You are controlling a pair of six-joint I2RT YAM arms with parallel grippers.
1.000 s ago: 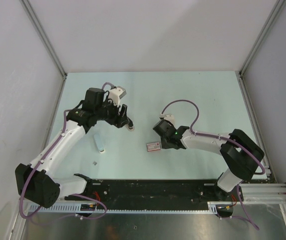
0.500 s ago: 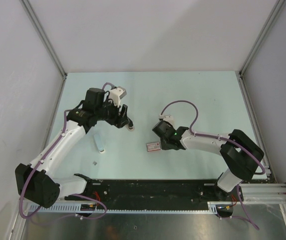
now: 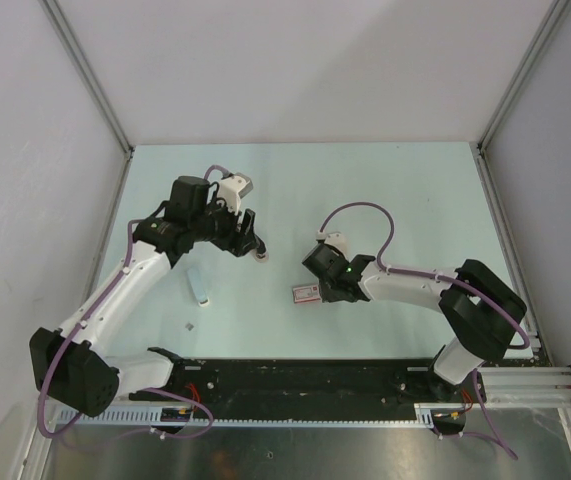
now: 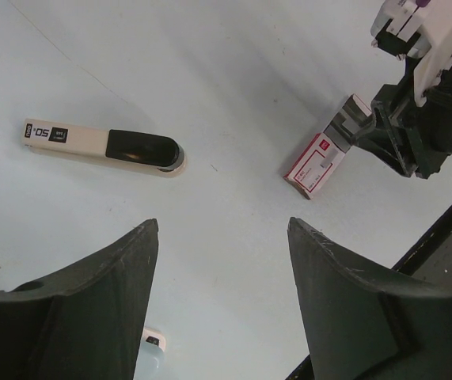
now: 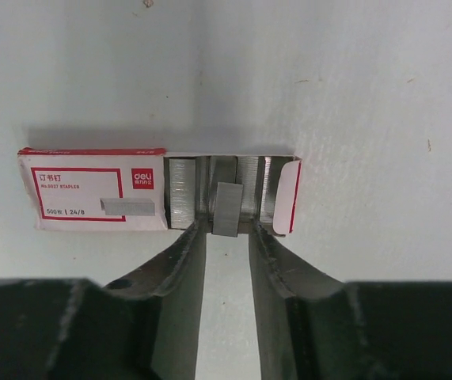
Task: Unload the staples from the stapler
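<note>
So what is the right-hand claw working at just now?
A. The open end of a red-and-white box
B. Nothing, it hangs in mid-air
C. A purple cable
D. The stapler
A: the right wrist view shows the right gripper at the open end of the red-and-white box, with a grey strip of staples between its fingertips. The stapler lies apart on the table.

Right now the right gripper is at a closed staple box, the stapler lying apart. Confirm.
Not closed: the right wrist view shows the staple box open at one end. The right gripper is at it, the stapler lying apart.
</note>
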